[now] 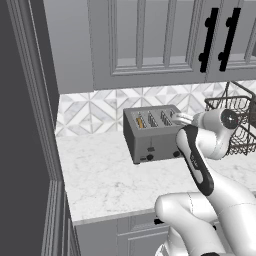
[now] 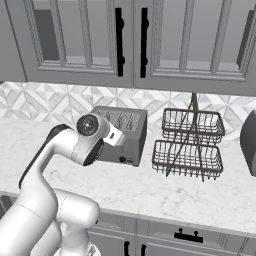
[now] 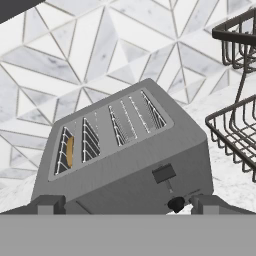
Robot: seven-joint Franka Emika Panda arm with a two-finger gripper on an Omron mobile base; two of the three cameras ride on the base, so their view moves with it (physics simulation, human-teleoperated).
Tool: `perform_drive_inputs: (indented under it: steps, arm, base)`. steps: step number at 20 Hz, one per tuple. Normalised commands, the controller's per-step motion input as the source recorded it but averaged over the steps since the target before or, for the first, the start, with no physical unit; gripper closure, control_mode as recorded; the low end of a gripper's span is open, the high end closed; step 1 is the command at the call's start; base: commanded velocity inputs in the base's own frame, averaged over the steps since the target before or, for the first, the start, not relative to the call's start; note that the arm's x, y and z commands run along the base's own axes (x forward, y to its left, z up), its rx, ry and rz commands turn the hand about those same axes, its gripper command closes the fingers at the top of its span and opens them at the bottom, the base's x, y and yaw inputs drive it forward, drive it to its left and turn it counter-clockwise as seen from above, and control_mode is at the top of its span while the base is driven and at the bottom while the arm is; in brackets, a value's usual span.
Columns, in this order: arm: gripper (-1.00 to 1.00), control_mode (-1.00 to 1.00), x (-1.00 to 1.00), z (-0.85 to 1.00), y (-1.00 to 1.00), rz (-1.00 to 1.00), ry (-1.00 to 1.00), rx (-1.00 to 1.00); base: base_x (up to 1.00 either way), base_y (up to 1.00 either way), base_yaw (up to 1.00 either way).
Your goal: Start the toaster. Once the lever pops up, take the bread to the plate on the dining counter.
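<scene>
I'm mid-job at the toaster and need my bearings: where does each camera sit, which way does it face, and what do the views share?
Left base view: behind the arm's left, facing the tiled wall; arm rises lower right across the toaster.
Right base view: behind the arm's right, same worktop; arm lower left, wire basket rack beside the toaster.
Hand view: on the hand, tilted, looking down at the toaster's slots, bread and lever; open gripper at bottom.
Shared: all three show the toaster and rack.

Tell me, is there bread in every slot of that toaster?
No. In the hand view the bread sits in just the leftmost slot of the toaster; the other slots show bare wires.
</scene>
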Motion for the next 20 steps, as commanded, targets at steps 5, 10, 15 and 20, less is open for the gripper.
perform_drive_inputs:
  steps: [5,10,15,20]
  arm:
    - [-1.0,-1.0,0.0,0.0,0.0,0.0,0.0,0.0]
    - [-1.0,-1.0,0.0,0.0,0.0,0.0,0.0,0.0]
    - [-1.0,-1.0,0.0,0.0,0.0,0.0,0.0,0.0]
    - [-1.0,-1.0,0.0,0.0,0.0,0.0,0.0,0.0]
  base:
    - [0.0,0.0,0.0]
    - [0.0,0.0,0.0]
    - [0.0,0.0,0.0]
    - [0.0,0.0,0.0]
